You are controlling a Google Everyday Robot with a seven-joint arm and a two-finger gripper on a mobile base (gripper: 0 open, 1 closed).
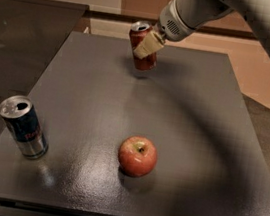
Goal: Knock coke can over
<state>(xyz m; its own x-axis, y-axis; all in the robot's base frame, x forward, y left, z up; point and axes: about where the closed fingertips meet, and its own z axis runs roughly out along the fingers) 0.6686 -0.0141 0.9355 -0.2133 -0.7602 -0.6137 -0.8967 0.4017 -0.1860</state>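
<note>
The red coke can (143,57) with a silver top is at the far middle of the dark table (92,88), tilted slightly. My gripper (148,45) reaches in from the upper right and is shut on the can; one cream finger (149,44) lies across its front and the other is hidden behind it. The can's base is clear of the table surface, with a small shadow under it.
A blue-and-silver can (23,127) stands upright near the front left edge. A red apple (138,156) sits at the front middle. My arm (226,7) crosses the upper right. A darker counter (20,27) adjoins on the left.
</note>
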